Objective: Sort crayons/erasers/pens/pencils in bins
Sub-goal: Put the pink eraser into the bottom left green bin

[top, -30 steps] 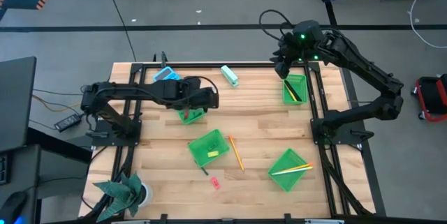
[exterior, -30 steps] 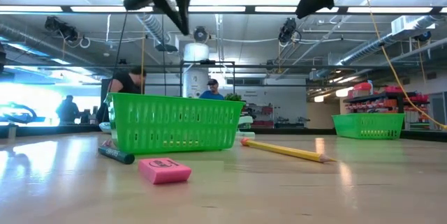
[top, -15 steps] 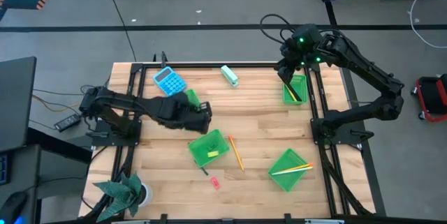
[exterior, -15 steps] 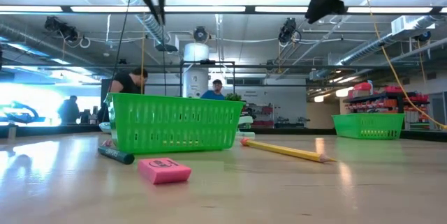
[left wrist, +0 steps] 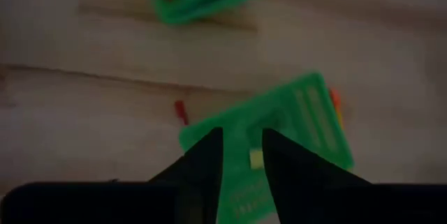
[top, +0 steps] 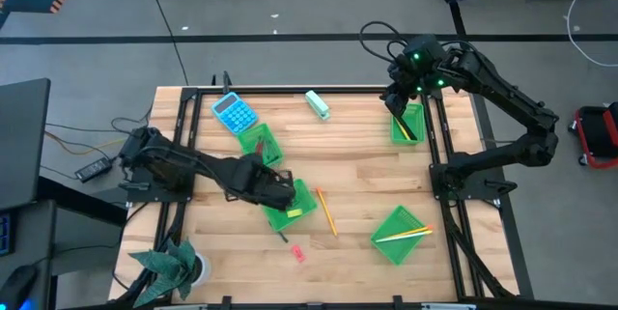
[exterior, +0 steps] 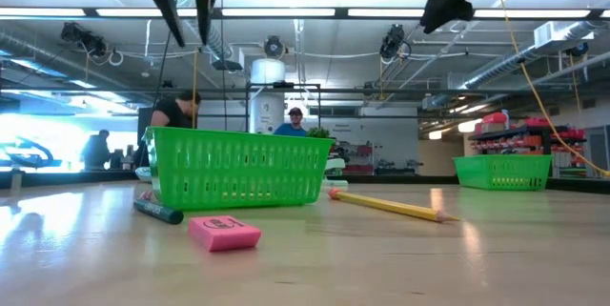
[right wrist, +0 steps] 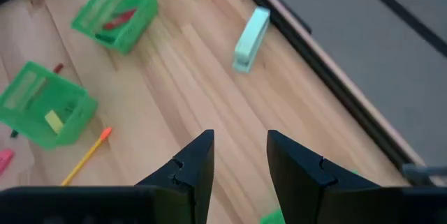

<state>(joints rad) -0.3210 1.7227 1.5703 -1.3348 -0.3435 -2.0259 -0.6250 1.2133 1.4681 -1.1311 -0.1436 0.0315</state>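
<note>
My left gripper (top: pixel 283 192) hangs open over the left rim of the middle green bin (top: pixel 297 206), fingers pointing down. A yellow eraser (left wrist: pixel 256 158) lies in that bin below the gap between them. A second bin (top: pixel 261 144), behind it, holds red crayons. My right gripper (top: pixel 398 93) waits open, high above the far-right bin (top: pixel 407 124) with dark pens. The near-right bin (top: pixel 399 235) holds pencils. On the table lie an orange pencil (top: pixel 326 211), a pink eraser (exterior: pixel 224 233), a dark crayon (exterior: pixel 157 213) and a small red piece (left wrist: pixel 181 111).
A blue calculator (top: pixel 232 112) and a teal-and-white block (top: pixel 317 104) lie near the far edge. A potted plant (top: pixel 174 267) stands at the near left corner. Bare wood lies between the middle bin and the right-hand bins. People stand in the room beyond the table.
My left gripper has swung from above the crayon bin toward the table's near side, sinking a little and rolling at the wrist, and now hangs over the middle bin. Its fingers, together before, now stand apart. My right gripper has tipped slightly in place.
</note>
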